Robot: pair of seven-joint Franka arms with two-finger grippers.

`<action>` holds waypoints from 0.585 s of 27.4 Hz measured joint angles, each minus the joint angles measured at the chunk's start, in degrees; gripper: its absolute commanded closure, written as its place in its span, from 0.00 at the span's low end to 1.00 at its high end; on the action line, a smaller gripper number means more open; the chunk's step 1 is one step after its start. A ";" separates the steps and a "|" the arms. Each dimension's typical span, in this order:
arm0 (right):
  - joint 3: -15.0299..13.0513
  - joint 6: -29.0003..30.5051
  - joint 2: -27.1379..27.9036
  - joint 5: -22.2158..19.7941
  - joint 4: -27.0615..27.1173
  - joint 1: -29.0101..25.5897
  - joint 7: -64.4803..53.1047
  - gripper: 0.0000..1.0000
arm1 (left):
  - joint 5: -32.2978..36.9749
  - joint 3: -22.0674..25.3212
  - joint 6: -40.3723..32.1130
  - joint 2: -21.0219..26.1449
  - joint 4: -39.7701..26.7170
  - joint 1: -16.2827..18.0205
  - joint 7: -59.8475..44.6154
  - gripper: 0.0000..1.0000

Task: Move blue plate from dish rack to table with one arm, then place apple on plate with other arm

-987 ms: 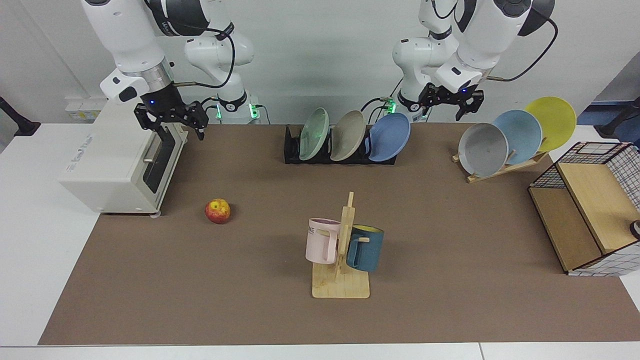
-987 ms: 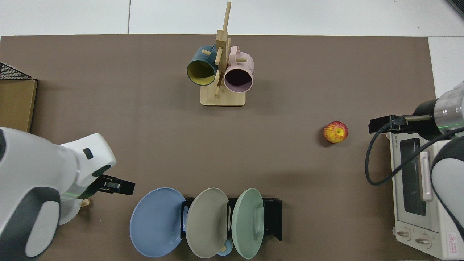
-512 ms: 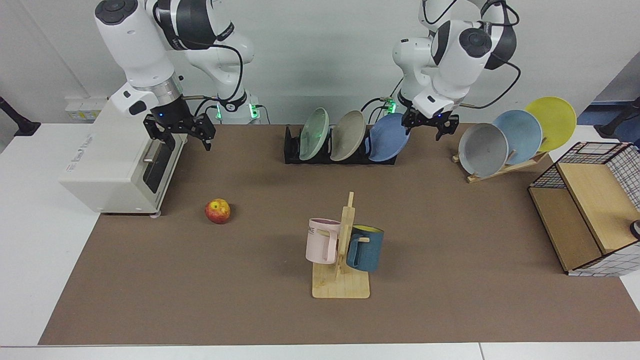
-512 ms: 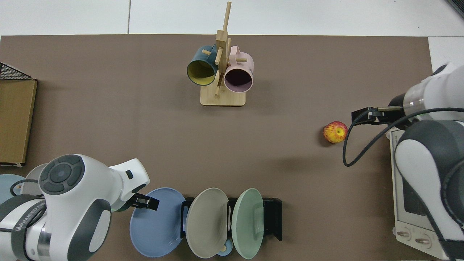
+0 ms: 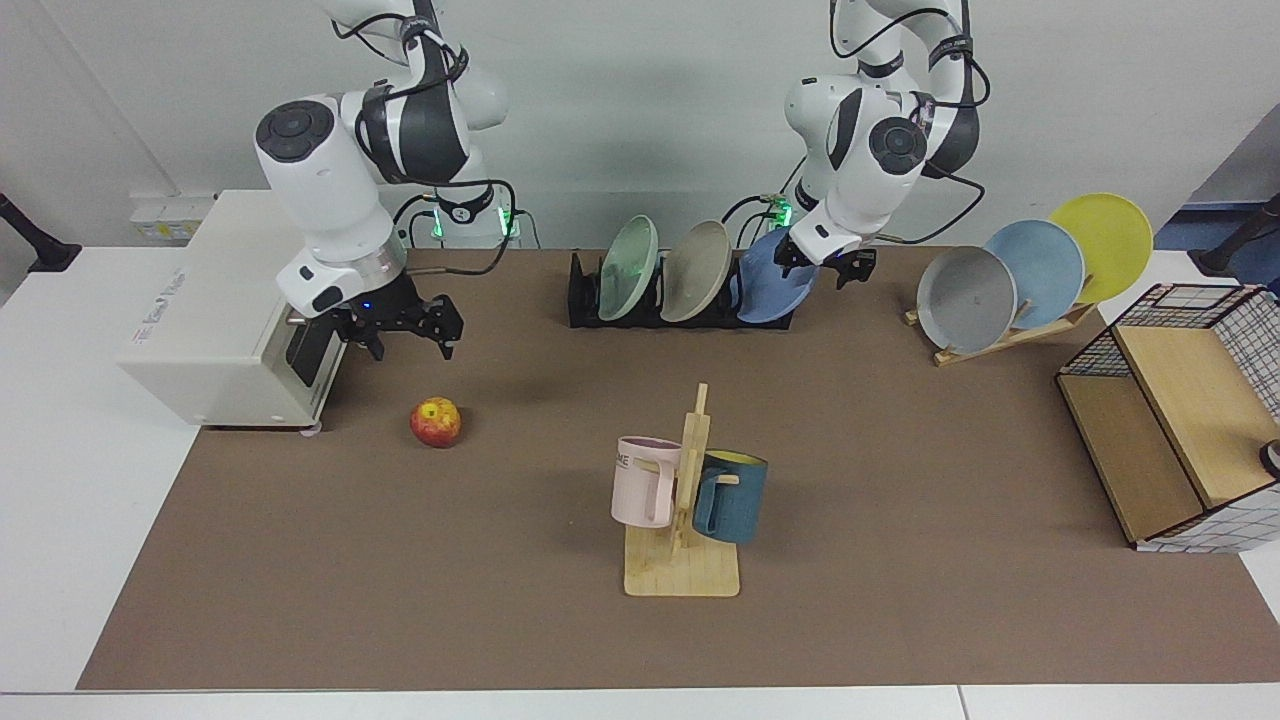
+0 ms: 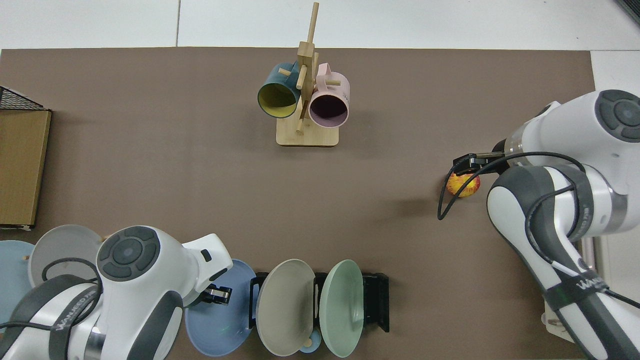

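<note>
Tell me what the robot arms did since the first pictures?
The left gripper came down to the blue plate in the dish rack. The right gripper dropped toward the apple, open, not touching it. The plate, apple and mug stand stayed put.

The table is brown-topped; on it are set the dish rack, the apple, a wooden mug stand, a toaster oven.

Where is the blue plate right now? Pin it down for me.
The blue plate stands tilted in the end slot of the dish rack at the back of the table, beside the beige plate, with the left gripper at its upper rim.
</note>
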 measured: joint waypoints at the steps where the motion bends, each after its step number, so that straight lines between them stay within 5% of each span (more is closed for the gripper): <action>1: -0.01 0.08 0.27 0.00 -0.21 -0.01 0.00 0.00 | 0.00 -0.33 -0.31 -0.15 0.00 -0.10 -0.36 0.88; 8: -0.35 5.32 1.80 -0.03 -3.29 -0.12 -1.37 0.00 | 0.03 -0.70 -1.27 -1.06 0.31 -0.32 -0.96 1.00; 16: -0.47 9.74 3.09 -0.15 -6.24 -0.17 -1.76 0.00 | 3.93 -0.23 -4.39 -1.78 3.88 -0.27 -0.96 1.00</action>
